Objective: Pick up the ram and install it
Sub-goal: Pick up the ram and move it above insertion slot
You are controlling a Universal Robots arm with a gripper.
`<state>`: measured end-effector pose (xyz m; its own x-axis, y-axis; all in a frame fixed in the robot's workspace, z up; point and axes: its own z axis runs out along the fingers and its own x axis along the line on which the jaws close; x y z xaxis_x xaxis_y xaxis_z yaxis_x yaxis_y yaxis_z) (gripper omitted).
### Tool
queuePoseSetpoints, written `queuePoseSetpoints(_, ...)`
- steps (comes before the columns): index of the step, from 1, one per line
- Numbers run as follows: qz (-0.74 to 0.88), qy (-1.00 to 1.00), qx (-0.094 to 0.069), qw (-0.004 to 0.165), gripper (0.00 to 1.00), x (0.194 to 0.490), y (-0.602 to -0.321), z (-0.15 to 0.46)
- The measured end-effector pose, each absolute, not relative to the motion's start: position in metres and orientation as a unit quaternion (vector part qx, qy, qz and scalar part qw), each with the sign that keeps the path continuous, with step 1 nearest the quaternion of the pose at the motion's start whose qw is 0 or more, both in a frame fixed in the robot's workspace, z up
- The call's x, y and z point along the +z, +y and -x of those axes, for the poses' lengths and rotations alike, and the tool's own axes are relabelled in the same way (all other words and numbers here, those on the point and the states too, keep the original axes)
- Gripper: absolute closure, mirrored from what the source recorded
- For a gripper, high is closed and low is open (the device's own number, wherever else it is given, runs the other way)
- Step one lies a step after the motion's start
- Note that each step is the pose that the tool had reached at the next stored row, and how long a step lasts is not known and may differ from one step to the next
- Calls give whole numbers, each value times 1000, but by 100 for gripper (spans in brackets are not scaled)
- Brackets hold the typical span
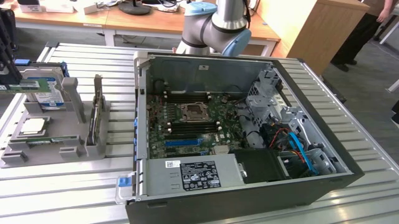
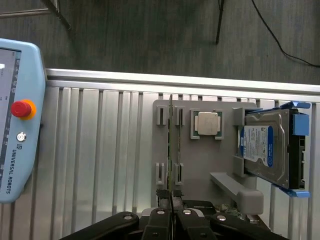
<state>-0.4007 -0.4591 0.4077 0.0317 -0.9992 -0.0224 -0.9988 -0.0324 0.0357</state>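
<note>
The ram (image 1: 30, 86), a thin green stick with a white sticker, hangs level above the grey parts holder (image 1: 37, 156) at the exterior view's far left. My gripper (image 1: 6, 80) is shut on its end. In the wrist view the ram (image 2: 170, 165) runs edge-on as a thin line from between my gripper's (image 2: 171, 195) black fingers, over the holder's slotted posts (image 2: 159, 116). The open computer case (image 1: 311, 135) lies to the exterior view's right. Its green motherboard (image 1: 187, 123) faces up, with long dark slots beside the square socket (image 1: 193, 111).
The holder carries a silver hard drive with a blue-and-white label (image 2: 262, 150), a square silver processor (image 2: 207, 123) and an upright dark card (image 1: 96, 112). A teach pendant (image 2: 15, 120) lies on the slatted table. The arm's blue-capped joint (image 1: 221, 28) rises behind the case. A person (image 1: 367, 28) stands at the back right.
</note>
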Motion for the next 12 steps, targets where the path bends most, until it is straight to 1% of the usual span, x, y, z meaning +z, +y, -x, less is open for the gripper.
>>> queuePoseSetpoints(6, -718, -696, -20, 5, 88, 415, -459, 401)
queuePoseSetpoints(12, -718, -696, -20, 5, 88, 415, -459, 401)
